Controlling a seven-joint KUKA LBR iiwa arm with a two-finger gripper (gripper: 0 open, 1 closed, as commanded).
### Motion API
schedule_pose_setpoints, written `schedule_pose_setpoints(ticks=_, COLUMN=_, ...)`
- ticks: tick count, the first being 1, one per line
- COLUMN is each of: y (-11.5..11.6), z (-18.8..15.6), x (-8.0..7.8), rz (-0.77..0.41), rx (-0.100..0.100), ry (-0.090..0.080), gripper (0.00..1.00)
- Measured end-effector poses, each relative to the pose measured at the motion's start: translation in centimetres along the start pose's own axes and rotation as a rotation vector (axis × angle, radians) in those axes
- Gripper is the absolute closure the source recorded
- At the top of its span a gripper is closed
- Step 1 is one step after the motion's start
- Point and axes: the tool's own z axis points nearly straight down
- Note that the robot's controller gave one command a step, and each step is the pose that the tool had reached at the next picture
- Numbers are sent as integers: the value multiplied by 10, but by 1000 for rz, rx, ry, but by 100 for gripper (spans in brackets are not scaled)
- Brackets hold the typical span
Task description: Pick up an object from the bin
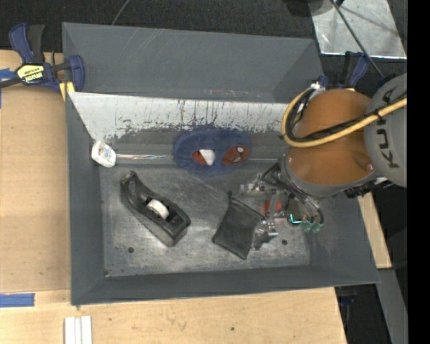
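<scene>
Gripper (270,223) low over the floor of the grey bin (86,235), right of centre in the frame, beneath the rounded orange wrist cover (328,143). Wide or narrow: impossible to tell from this angle.

Just to its left, a flat dark pouch (234,229), roughly rectangular and tilted, lying on the bin floor at lower centre. Right edge of it up against the gripper's metal parts; touching or merely beside, not clear. Not visibly held.

Further left, well apart from the gripper, a black tape dispenser (155,210) set diagonally, with a white roll in it. Above the pouch, at the foot of the back wall, a blue cloth thing (211,151) with red and white patches. At the far left of that same wall, a small white thing (103,153).
</scene>
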Motion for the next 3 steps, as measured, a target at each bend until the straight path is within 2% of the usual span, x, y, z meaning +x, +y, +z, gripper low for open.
schedule_pose_setpoints(ticks=1, y=-17, z=89, x=7, rz=237, rx=-3, ry=-13, gripper=0)
schedule_pose_setpoints(ticks=2, y=-19, z=85, x=1, rz=239, rx=-2, ry=-40, gripper=100)
schedule_pose_setpoints(ticks=3, y=-12, z=-42, x=-8, rz=-110, rx=1, ry=-15, gripper=100)
